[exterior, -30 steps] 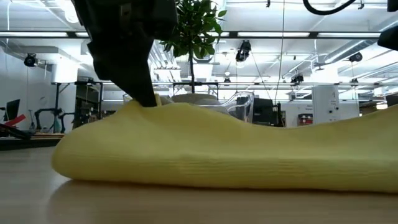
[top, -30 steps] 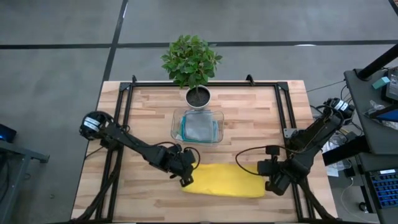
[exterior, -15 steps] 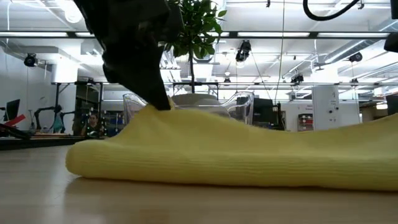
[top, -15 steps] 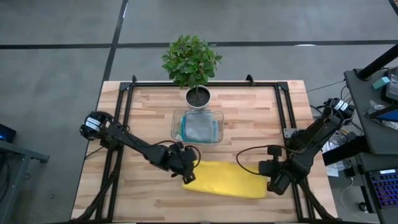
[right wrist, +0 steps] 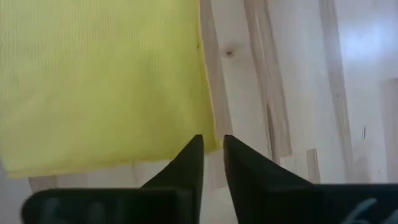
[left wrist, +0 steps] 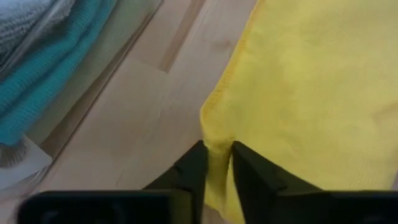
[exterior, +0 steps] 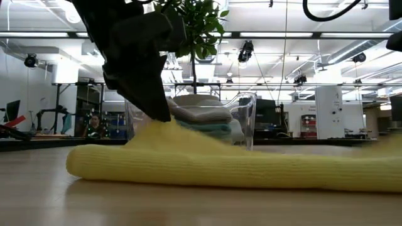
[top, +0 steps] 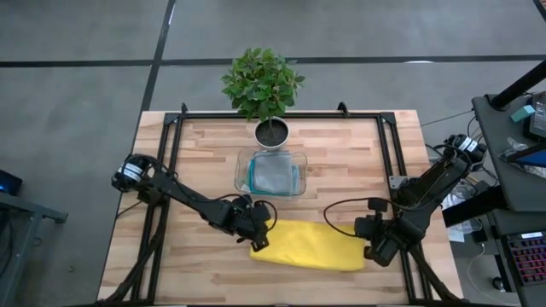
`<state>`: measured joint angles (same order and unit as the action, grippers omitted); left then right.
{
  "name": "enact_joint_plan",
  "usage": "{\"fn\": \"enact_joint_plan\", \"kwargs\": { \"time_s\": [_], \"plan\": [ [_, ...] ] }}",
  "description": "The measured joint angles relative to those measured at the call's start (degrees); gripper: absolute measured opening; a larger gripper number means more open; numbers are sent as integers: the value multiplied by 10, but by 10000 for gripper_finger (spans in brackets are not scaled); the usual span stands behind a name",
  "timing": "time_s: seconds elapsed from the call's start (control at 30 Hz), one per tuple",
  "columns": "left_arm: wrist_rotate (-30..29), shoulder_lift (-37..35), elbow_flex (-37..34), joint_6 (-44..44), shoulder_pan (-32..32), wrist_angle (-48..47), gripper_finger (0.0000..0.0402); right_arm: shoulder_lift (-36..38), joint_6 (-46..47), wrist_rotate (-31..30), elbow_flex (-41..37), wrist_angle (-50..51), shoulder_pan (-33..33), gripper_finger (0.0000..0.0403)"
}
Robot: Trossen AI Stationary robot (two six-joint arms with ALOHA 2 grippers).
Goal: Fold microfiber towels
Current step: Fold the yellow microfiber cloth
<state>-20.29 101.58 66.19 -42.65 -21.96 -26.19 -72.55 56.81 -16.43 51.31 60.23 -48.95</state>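
Each gripper, left and right, pinches an end of the yellow towel with jaws nearly closed, keeping it stretched flat for folding.

left end effector low, right end effector low

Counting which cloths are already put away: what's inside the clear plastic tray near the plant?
Inside the clear plastic tray lies a stack of folded cloths: a grey microfiber towel on top, a teal microfiber towel showing at one edge beneath it. A pale cream cloth shows lower in the stack.
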Motion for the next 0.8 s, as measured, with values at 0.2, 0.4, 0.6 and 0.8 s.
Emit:
{"fn": "enact_joint_plan", "kwargs": {
  "time_s": [0.2,0.4,0.6,0.8],
  "plan": [
    [0,-3,5,-5,7,-49,141,1,25,1,7,48,0,93],
    [18,-14,28,-4,6,-71,176,1,55,-3,10,53,-1,115],
    [60,-16,29,46,-19,32,177,1,4,-37,-6,-110,-6,94],
    [83,9,26,53,-59,63,152,-2,-61,-36,-70,-362,-7,43]
  ]
}}
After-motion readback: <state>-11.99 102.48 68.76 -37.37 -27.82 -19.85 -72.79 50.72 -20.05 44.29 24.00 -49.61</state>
